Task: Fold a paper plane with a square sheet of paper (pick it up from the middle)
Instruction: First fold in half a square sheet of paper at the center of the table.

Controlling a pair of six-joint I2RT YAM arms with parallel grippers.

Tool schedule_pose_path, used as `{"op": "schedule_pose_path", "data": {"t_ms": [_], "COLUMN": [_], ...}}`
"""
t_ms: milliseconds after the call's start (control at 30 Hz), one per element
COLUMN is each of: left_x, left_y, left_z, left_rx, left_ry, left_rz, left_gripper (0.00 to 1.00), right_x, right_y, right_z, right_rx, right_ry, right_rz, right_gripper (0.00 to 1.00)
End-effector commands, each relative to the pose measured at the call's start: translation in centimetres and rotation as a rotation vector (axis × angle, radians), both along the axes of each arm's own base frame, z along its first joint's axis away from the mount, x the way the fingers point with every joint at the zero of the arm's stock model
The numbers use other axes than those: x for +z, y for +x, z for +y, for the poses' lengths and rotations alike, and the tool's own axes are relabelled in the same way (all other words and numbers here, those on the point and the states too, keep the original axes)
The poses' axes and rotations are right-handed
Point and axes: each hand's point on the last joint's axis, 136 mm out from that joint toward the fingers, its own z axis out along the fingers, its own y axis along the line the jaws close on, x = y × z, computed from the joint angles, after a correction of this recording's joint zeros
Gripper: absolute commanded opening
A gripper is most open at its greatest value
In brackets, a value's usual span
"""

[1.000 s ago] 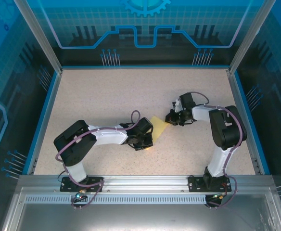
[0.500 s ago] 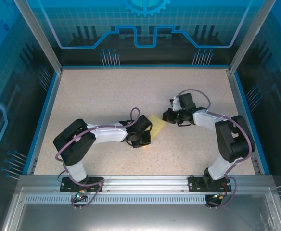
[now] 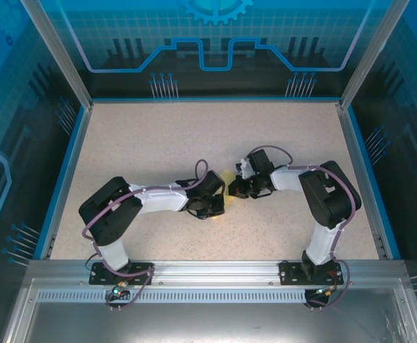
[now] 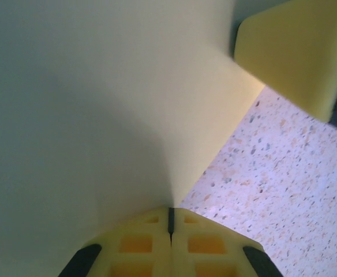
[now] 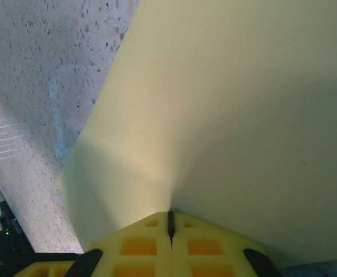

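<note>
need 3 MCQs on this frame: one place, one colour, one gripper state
1. Where is the thin pale yellow paper sheet?
A) between the two grippers, near mid-table
B) at the far left corner
C) on the metal rail

2. What colour is the tabletop?
A) plain black
B) speckled beige
C) green

3. What state are the left gripper and right gripper in?
A) both open
B) both shut on the sheet
C) one open, one shut

Key:
1 A, yellow shows between the wrists in the top view.
2 B, beige speckle shows in every view.
3 B, each wrist view shows fingertips meeting on paper.
</note>
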Motion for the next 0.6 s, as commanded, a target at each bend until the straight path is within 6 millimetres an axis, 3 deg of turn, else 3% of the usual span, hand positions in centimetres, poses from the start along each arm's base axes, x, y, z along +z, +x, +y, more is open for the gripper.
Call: {"op": "schedule_pose_path", "data": {"t_ms": [0,400,567], "left_x": [-0.7,-3.1,-3.8], "left_y": [-1.7,-5.4,-6.2], "left_z": [1.1,4.9,5.2], "left_rx": [-0.016,0.042,0.041], "left_ry": [-0.008,0.019,0.013], "left_rz": [0.046,0.120,0.137], "left_gripper": [0.00,0.00,0.00], "right_x": [-3.2,-4.9,-5.2], "right_y": [-1.3,-1.0,-1.1], "right_z": [-1.5,-3.0,-3.3], "right_rx": [-0.004,-0.035,-0.035], "right_ry": [-0.118,-0.221,-0.234], "right_rz": [0.076,0.117,0.123], "right_gripper": [0.00,0.00,0.00]}}
